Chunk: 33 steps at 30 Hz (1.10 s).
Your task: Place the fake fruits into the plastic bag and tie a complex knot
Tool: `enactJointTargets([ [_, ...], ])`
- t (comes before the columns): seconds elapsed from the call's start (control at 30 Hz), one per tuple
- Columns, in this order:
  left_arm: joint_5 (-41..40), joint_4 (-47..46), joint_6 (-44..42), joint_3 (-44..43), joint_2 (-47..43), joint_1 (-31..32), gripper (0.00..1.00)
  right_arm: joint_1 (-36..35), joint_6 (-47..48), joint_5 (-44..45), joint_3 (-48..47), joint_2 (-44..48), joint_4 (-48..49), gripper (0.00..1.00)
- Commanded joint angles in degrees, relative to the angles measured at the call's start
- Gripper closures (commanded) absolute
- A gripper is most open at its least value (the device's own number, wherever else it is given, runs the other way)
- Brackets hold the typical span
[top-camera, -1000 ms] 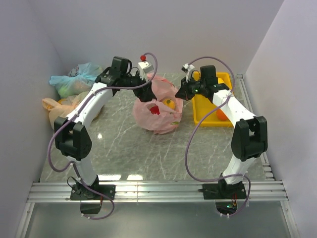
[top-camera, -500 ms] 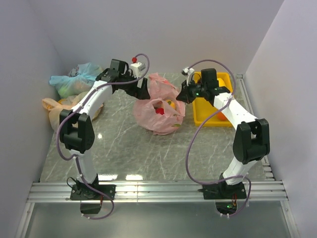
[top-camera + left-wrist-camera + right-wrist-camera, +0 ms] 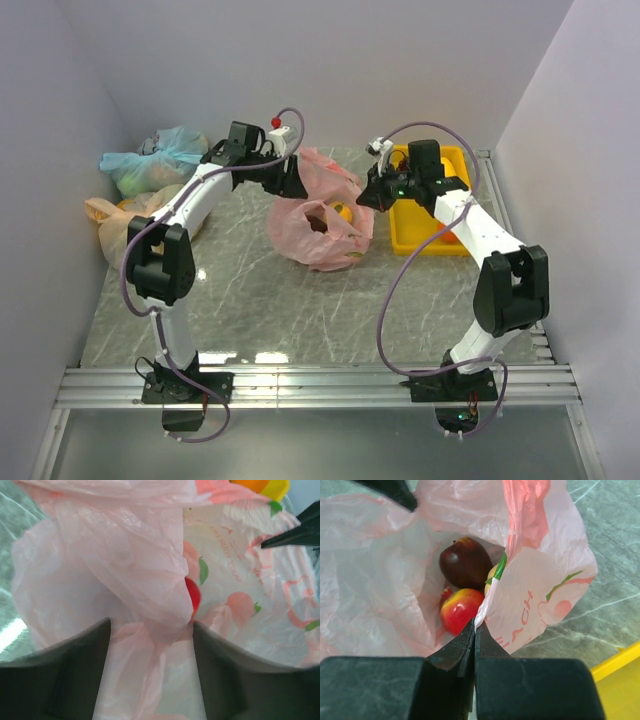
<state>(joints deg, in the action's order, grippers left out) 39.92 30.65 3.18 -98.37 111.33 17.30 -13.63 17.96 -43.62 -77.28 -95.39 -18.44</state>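
Note:
The salmon-pink plastic bag [image 3: 318, 215] lies mid-table with its mouth held up. My right gripper [image 3: 475, 625] is shut on the bag's right rim and also shows in the top view [image 3: 368, 195]. My left gripper [image 3: 292, 183] is at the bag's far left rim. Its jaws stand apart with bunched bag film [image 3: 150, 645] between them. Inside the bag lie a dark red-brown fruit [image 3: 465, 562], a red-yellow round fruit [image 3: 460, 610] and a yellow one [image 3: 491, 575]. From above, a yellow-orange fruit [image 3: 343, 211] shows in the mouth.
A yellow tray [image 3: 415, 238] stands right of the bag under my right arm, with an orange fruit [image 3: 447, 237] partly hidden in it. A blue-green tied bag [image 3: 150, 160] and a peach-orange tied bag [image 3: 112, 220] lie at the far left by the wall.
My left gripper has moved down at the bag's rim. My right gripper has shifted a little towards the tray with the rim. The bag's mouth stands wider.

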Motion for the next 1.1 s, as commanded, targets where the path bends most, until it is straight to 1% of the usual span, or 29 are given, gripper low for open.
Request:
enactJointTargets([
  [0.0, 1.91, -1.13, 0.69, -2.87, 0.64, 0.72, 0.49, -0.35, 1.82, -2.35, 0.98, 3.9, -0.11, 0.98],
  [0.03, 1.83, -0.86, 0.86, -3.67, 1.34, 0.8, 0.59, -0.26, 1.82, -2.26, 1.07, 3.99, -0.28, 0.97],
  [0.07, 2.09, -0.6, 1.04, -4.37, 1.52, 0.81, 0.69, -0.08, 1.65, -2.18, 1.07, 4.08, -0.11, 0.89],
  [0.1, 2.26, 0.01, 1.04, -5.68, 1.78, 0.81, 0.86, 0.09, 0.95, -1.57, 1.07, 4.25, 0.41, 0.85],
  [0.13, 2.09, 0.19, 0.86, -6.04, 1.44, 0.72, 0.94, 0.88, 0.33, -1.3, 0.73, 4.34, 0.85, 0.83],
  [0.17, 2.0, 0.28, 0.95, -6.13, 1.17, 0.72, 1.0, 1.23, -0.37, -0.95, 0.55, 4.34, 1.29, 0.79],
  [0.2, 2.09, 0.63, 0.6, -5.96, 0.39, 0.63, 1.0, 1.67, -2.12, -0.6, -0.24, 4.34, 2.17, 0.74],
  [0.23, 1.92, 0.55, 0.51, -5.7, -0.14, 0.63, 1.0, 2.72, -2.92, -0.51, -0.85, 4.25, 2.26, 0.67],
  [0.27, 1.74, 0.2, 0.51, -5.26, -0.76, 0.63, 1.0, 3.25, -3.62, -0.51, -1.64, 4.25, 2.18, 0.53],
  [0.33, 1.22, -1.29, 0.6, -3.68, -3.13, 0.45, 1.0, 4.65, -7.04, -0.86, -3.05, 4.95, 2.96, 0.42],
  [0.37, 0.95, -1.65, 0.69, -3.41, -3.74, 0.45, 1.0, 6.32, -8.71, -0.68, -3.14, 5.3, 3.92, 0.29],
  [0.4, 0.86, -1.74, 0.6, -3.15, -4.27, 0.37, 1.0, 7.29, -12.12, -0.59, -3.32, 5.92, 5.67, 0.27],
  [0.47, 0.25, -1.3, 0.25, -3.41, -5.15, 0.45, 1.0, 9.4, -14.69, 0.02, -4.9, 5.75, 6.31, 0.25],
  [0.53, 0.24, -1.12, -0.28, -3.67, -5.42, 0.45, 1.0, 12.12, -15.93, 1.16, -7.87, 3.82, 4.73, 0.25],
  [0.63, -0.37, -1.12, -0.81, -4.37, -4.9, 0.54, 1.0, 15.82, -14.8, 7.21, -12.19, -0.57, 0.61, 0.25],
  [0.67, -0.72, -0.86, -1.07, -4.9, -4.72, 0.54, 1.0, 16.52, -13.92, 10.8, -13.68, -3.71, -1.67, 0.25],
  [0.7, -0.9, -0.86, -1.24, -4.99, -4.54, 0.54, 1.0, 17.31, -13.48, 12.22, -15.26, -5.57, -3.0, 0.25],
  [0.77, -1.34, -0.95, -1.33, -4.91, -4.19, 0.46, 1.0, 18.98, -13.12, 14.51, -21.58, -9.79, -5.37, 0.25],
  [0.8, -1.34, -1.21, -1.33, -4.56, -4.19, 0.54, 1.0, 19.34, -13.3, 17.05, -26.47, -14.25, -7.38, 0.25],
  [0.83, -1.34, -1.38, -1.16, -4.38, -4.19, 0.54, 1.0, 19.51, -13.56, 18.12, -28.87, -16.47, -8.01, 0.25],
  [0.97, -2.48, -2.26, -0.55, -3.5, -4.19, 0.45, 1.0, 18.99, -17.06, 22.69, -41.96, -27.36, -10.55, 0.25],
  [1.0, -2.74, -2.61, -0.37, -3.5, -4.28, 0.45, 1.0, 18.73, -17.16, 23.83, -47.21, -31.56, -11.26, 0.25],
  [1.07, -3.01, -2.97, -0.1, -3.5, -4.19, 0.54, 1.0, 17.68, -16.73, 25.33, -50.77, -34.85, -12.41, 0.25],
])
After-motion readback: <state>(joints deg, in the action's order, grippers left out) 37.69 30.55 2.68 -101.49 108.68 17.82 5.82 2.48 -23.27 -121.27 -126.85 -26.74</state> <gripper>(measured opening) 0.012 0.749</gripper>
